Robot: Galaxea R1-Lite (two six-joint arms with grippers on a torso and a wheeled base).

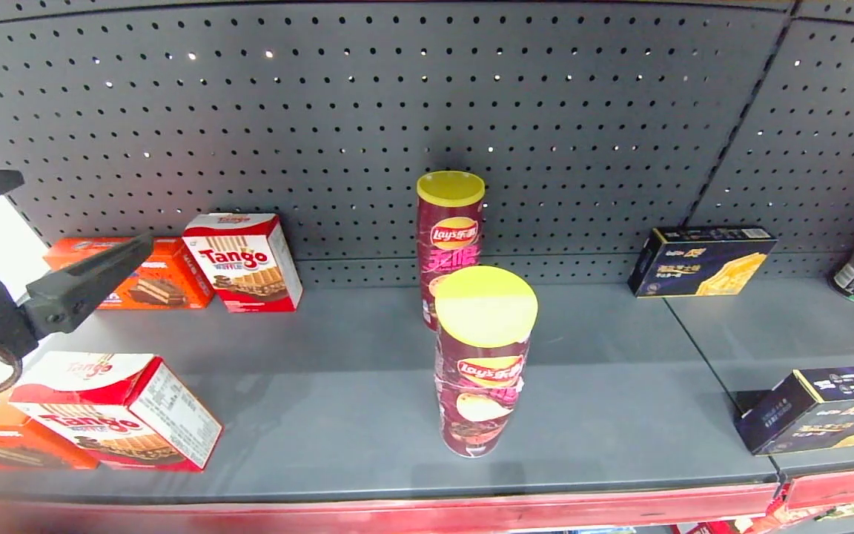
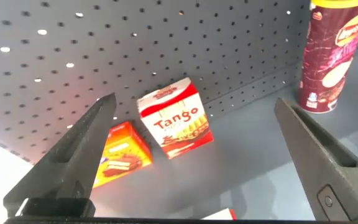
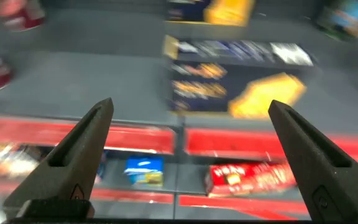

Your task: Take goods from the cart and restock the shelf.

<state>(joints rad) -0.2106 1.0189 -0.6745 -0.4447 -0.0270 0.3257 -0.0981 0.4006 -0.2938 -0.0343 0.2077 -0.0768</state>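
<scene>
Left tool gapes released before the Tango wafer box, right tool likewise before a dark blue box, presumably awaiting stock.

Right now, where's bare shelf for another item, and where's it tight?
Two open patches on the shelf: between the front wafer box and front chip can; between that can and the front dark blue box. Tight at the left end: rear orange box beside rear wafer box, another pair in front.
</scene>
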